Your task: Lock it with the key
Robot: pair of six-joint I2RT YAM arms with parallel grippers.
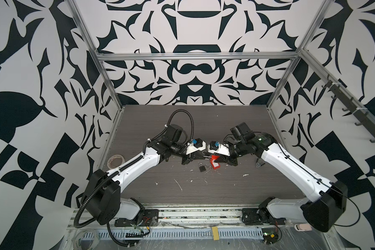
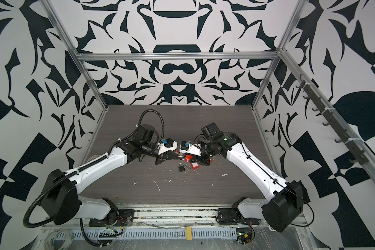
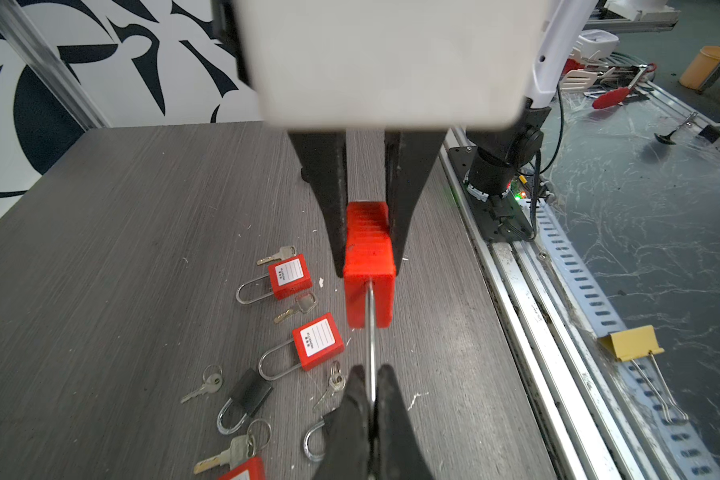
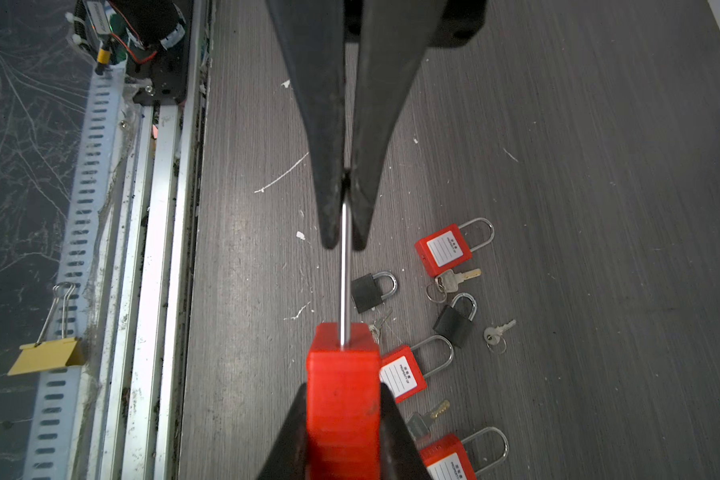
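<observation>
Showing a shared grip: red padlock (image 3: 358,307) body is clamped in right gripper (image 3: 368,270) jaws, shackle (image 3: 371,340) in left gripper (image 3: 371,374) jaws.

Four red padlocks (image 3: 319,340), two black padlocks (image 3: 250,390) and, as far as the crowded wrist views allowed, five keys (image 3: 298,307) were counted. One yellow binder clip (image 1: 214,233) lay at six o'clock from them.

Red padlock (image 3: 368,253) (blk/wht walls (image 1: 30,54))
</observation>
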